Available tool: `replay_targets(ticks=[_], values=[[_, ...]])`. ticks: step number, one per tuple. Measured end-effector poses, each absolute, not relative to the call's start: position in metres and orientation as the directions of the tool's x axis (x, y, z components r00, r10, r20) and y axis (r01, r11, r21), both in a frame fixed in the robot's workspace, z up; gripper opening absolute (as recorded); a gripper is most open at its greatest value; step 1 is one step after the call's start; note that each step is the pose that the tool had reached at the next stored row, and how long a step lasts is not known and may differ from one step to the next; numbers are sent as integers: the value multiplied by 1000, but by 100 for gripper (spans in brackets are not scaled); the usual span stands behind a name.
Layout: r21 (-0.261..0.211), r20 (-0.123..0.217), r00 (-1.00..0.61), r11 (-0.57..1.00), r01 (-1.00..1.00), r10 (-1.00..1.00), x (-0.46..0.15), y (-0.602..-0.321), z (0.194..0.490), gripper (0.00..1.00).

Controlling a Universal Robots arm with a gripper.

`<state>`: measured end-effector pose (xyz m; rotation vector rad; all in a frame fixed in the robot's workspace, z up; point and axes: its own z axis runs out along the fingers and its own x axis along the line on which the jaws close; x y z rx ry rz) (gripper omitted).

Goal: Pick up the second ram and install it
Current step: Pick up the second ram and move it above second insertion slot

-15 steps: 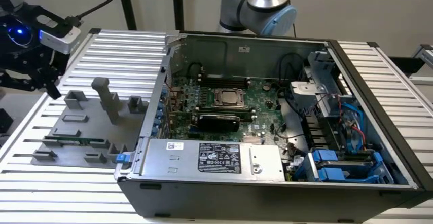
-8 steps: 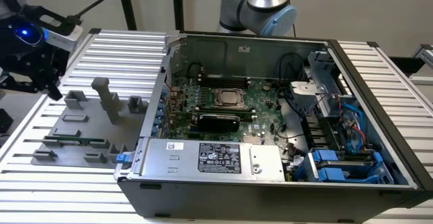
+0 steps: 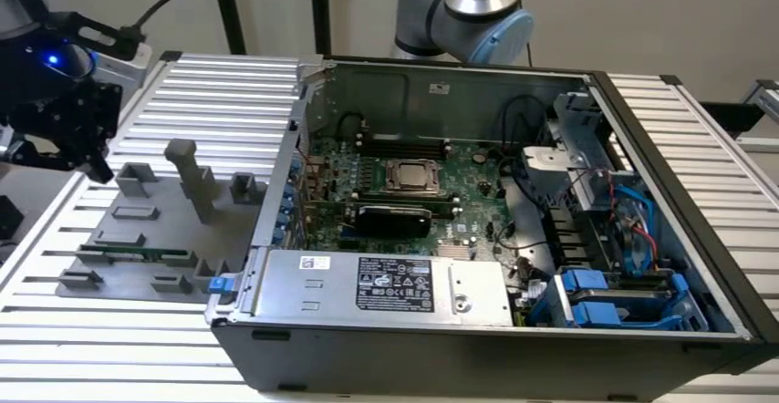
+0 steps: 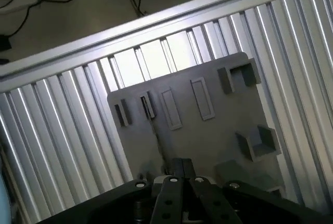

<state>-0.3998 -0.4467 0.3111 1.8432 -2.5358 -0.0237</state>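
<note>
As the closed, empty claw (image 4: 184, 167) hangs near the grey holder (image 4: 190, 135), picking the ram (image 3: 137, 253) cleanly demands a grip squared across its thin edge.

Exterior view: black label (image 3: 395, 284) on the silver power supply cover (image 3: 313, 286) at the near edge of the case. Dense white print plus certification marks, wording too small to read. Small white sticker (image 3: 314, 263) on the same cover, left of the label in the exterior view; markings too fine to make out. Another small pale sticker (image 3: 439, 88) on the case's far inner wall (image 3: 402, 102), also unreadable. No words, brands or numbers I can read.
</note>
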Motion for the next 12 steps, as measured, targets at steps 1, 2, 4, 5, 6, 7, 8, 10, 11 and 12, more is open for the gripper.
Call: replay_targets(ticks=[1, 2, 4, 5, 6, 7, 8, 10, 11, 12], values=[[16, -3, -291, 291, -957, -957, -400, -447, 311, 0], [16, -3, -274, 274, -962, -962, -400, -447, 310, 0], [16, -3, -239, 239, -971, -971, -400, -447, 309, 0], [16, -2, -222, 222, -975, -975, -400, -447, 308, 0], [16, -2, -205, 205, -979, -979, -400, -447, 307, 0], [16, -1, -189, 189, -982, -982, -400, -447, 306, 0], [16, -1, -175, 175, -984, -985, -400, -447, 305, 0], [15, 1, -149, 149, -989, -989, -399, -447, 303, 0], [15, 2, -137, 137, -990, -991, -399, -447, 301, 0], [15, 3, -127, 127, -992, -992, -398, -447, 300, 0]])
